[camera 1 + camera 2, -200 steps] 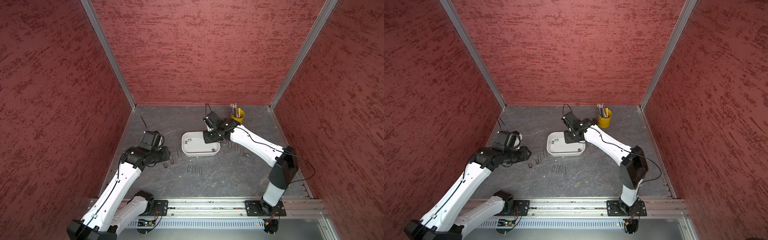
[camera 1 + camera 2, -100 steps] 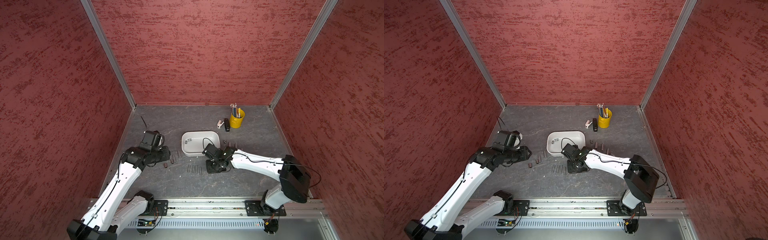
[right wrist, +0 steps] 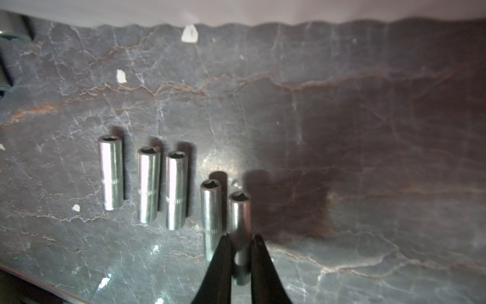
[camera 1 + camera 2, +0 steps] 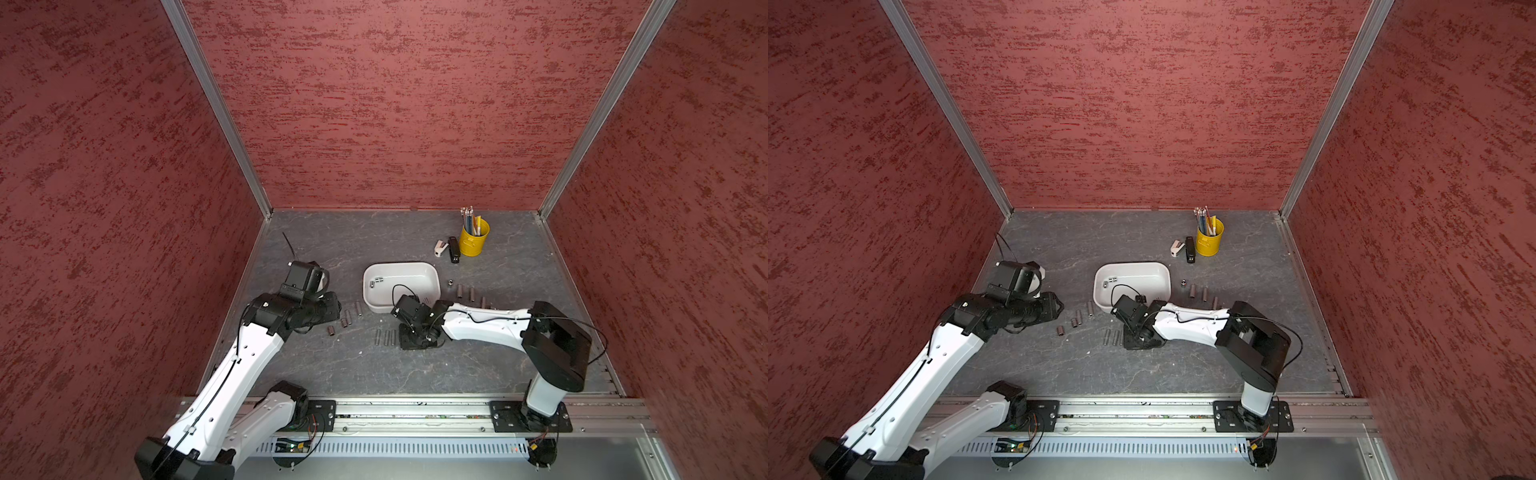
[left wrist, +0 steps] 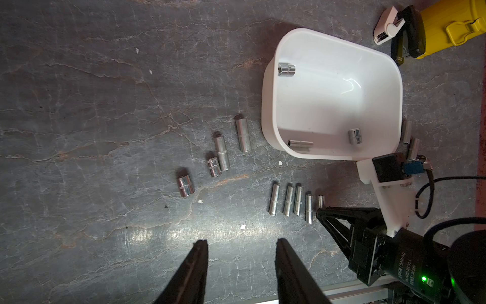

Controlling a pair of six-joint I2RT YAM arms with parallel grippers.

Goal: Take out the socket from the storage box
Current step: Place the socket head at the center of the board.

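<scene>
- Plainly, the step in hand is the set-down. The right gripper (image 3: 240, 238) is clenched on a slim socket (image 3: 239, 208), with its two black fingers (image 3: 221, 258) pinching the barrel near one end.
- That socket is already out of the storage box (image 5: 267, 105) and sits low at the table (image 5: 105, 105). It ends a row of four slim sockets (image 3: 148, 184) lying between the box's front wall and the table's front edge, parallel to the nearest one and just beside it.
- I cannot tell from the wrist view whether the barrel rests fully on the table.
- The left gripper (image 5: 240, 240) hangs released, jaws apart with nothing between them. It is toward the table's left edge and apart from the box.
- Three sockets lie inside the box in the left wrist view: a short one (image 5: 286, 69), another short one (image 5: 355, 136), and a long one (image 5: 299, 144) against a wall.
- Other loose sockets (image 5: 222, 152) lie on the table by the box's left side, and a few more (image 4: 459, 291) by its right side.
- The next move, as I judge it, calls for a small opening of the right jaws and a straight lift. That should keep the fingers from nudging the neighbouring barrel, which looks free to roll.
- After that, the arm probably needs to go back over the box rim. The long socket against the wall looks the hardest to reach.
</scene>
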